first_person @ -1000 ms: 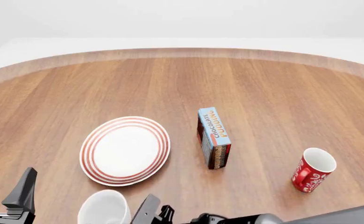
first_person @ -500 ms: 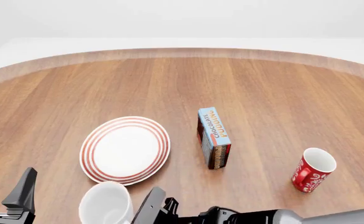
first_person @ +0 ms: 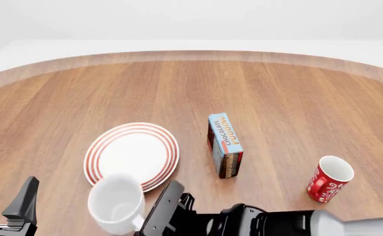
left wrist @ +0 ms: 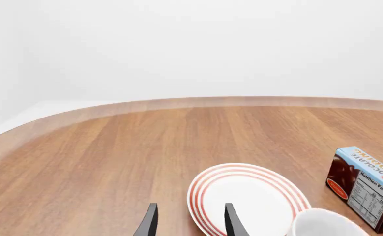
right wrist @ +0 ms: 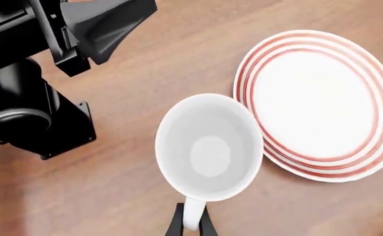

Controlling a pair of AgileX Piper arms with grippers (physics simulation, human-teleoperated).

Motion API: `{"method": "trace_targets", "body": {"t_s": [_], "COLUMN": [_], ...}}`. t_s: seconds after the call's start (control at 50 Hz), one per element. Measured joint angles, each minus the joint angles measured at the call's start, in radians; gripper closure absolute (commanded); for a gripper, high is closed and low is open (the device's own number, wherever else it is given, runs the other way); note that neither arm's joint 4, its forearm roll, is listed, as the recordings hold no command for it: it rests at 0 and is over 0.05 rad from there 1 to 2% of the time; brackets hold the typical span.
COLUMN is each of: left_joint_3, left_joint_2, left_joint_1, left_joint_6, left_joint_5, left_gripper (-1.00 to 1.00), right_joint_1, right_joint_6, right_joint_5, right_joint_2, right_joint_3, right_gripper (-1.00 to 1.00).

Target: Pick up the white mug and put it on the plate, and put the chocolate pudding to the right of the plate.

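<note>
Your left gripper (first_person: 8,206) idles at the bench's (first_person: 277,88) near-left corner, fingers spread around nothing, leaving room. Your right gripper (right wrist: 190,227) reaches low along the near edge; its fingers pinch the white mug (first_person: 117,203) by its handle, keeping it upright, overlapping the plate's (first_person: 132,157) near rim. The chocolate pudding (first_person: 225,144) stands on its side just right of the plate.
</note>
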Motion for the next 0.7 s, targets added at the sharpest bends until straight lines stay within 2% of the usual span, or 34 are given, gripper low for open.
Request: {"method": "trace_targets", "body": {"t_s": [0.7], "left_joint_3": [0.000], "left_joint_2": [0.000], "left_joint_1": [0.000], "left_joint_6": [0.000], "left_joint_5": [0.000], "left_gripper": [-1.00], "right_joint_1": [-0.088], "right_joint_6": [-0.052], "right_joint_5": [0.007], "right_joint_2": [-0.066], "right_joint_3": [-0.037], "right_gripper": [1.00]}}
